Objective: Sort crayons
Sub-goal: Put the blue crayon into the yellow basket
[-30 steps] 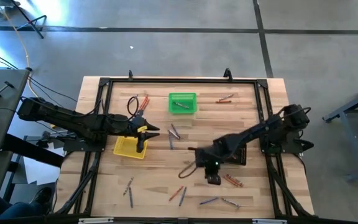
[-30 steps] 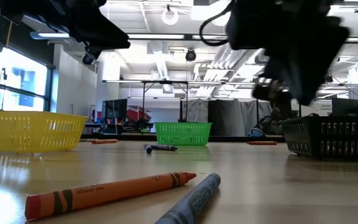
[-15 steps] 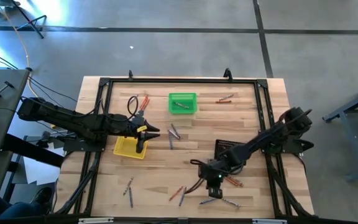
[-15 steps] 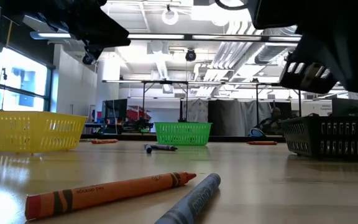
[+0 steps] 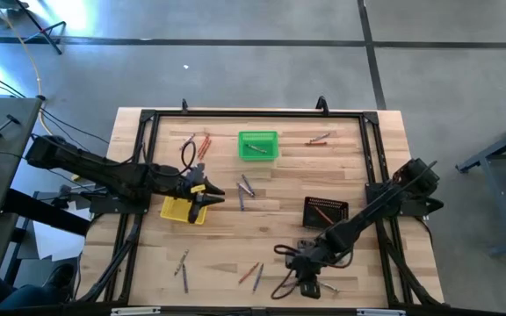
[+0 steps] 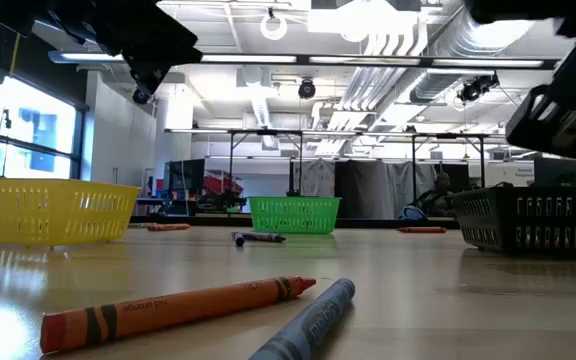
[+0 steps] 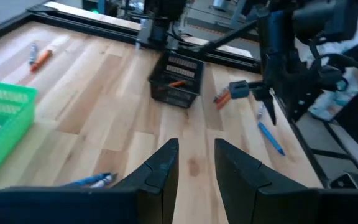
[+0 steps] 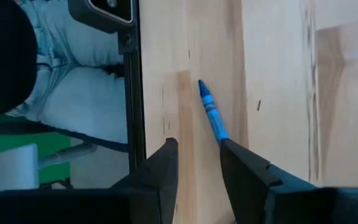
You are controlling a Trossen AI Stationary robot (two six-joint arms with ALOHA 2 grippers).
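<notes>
crayons: scattered over the worktop; an orange and a blue-grey one lie side by side close to the low camera
blue crayon: flat on the wood near the worktop's front edge, just ahead of the right jaws, not held
orange crayon in black basket: one inside, basket right of centre
crayon in green basket: at least one, basket at rear centre
far pair: rear right, orange and grey together
middle three: grey-blue, between yellow and black baskets
front group: orange and grey near the front edge, left of the right gripper
left-front pair: greyish, apart from the rest
right gripper: low over the front edge, jaws spread, nothing between them
left gripper: over the yellow basket at left, jaws part-way apart, empty
beyond the edge: a seated person's legs in jeans in the right wrist view
</notes>
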